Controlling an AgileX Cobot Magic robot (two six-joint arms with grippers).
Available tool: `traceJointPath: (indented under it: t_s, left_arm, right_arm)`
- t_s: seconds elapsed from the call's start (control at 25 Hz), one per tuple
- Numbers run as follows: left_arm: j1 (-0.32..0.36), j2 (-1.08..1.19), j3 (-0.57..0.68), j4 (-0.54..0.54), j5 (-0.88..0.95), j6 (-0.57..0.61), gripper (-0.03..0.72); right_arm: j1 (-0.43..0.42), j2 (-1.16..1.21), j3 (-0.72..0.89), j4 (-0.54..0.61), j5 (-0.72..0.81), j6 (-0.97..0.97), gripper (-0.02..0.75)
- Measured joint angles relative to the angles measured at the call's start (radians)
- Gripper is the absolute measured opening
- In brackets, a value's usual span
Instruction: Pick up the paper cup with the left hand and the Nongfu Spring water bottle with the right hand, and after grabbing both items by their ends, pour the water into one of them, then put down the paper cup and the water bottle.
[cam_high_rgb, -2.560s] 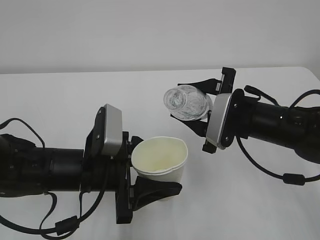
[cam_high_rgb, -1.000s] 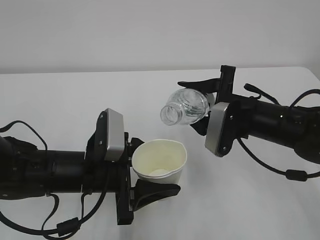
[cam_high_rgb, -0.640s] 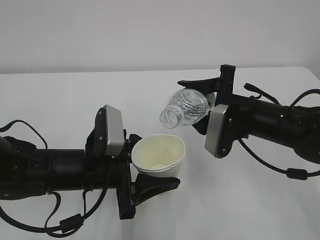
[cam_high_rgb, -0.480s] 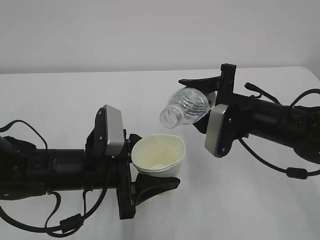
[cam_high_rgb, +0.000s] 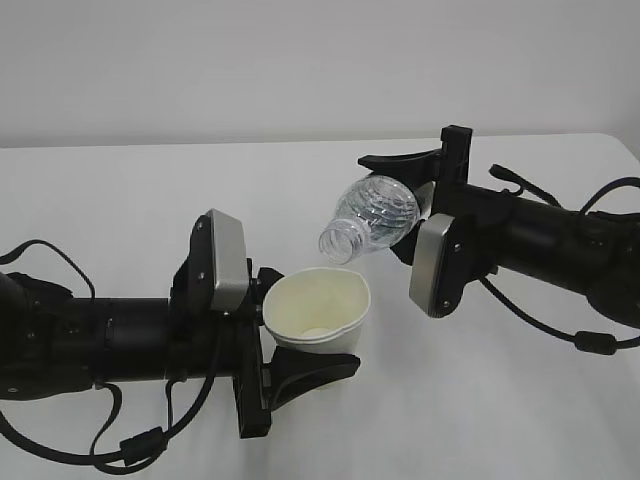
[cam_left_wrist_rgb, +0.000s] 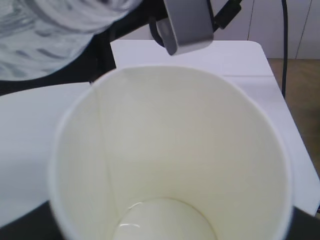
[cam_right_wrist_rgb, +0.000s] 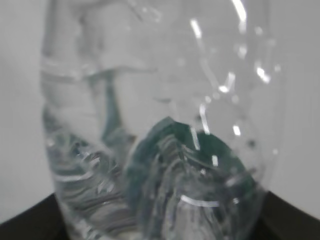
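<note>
The cup (cam_high_rgb: 318, 318) is clamped by the left claw (cam_high_rgb: 290, 345), upright and held above the white worktop (cam_high_rgb: 120, 200), toward its front edge and left of the middle. One black finger (cam_high_rgb: 312, 372) is seen under the cup's near side, and the other is hidden behind the cup. In the left wrist view the cup (cam_left_wrist_rgb: 170, 165) fills the frame, its cream inside open to the camera; a little water (cam_left_wrist_rgb: 162, 220) is seen lying at the bottom.

The bottle (cam_high_rgb: 372, 216) is clamped at its base end by the right claw (cam_high_rgb: 415, 205), to the right of the middle of the worktop. It is held tilted, with the uncapped mouth pointing down and to the left, above and just beyond the cup's far rim; mouth and cup are apart. No stream can be made out between them. In the right wrist view the bottle (cam_right_wrist_rgb: 160, 130) is seen from its base, blurred, with ribbed clear walls and a dark green patch showing through. How much water is inside cannot be told.
</note>
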Motion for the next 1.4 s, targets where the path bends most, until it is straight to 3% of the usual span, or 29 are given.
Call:
traceJointPath:
  t_s: [1.4]
  left_arm:
    - [0.000, 0.013, 0.000, -0.002, 0.013, 0.000, 0.470]
  right_arm:
    - [0.000, 0.000, 0.000, 0.002, 0.000, -0.118, 0.473]
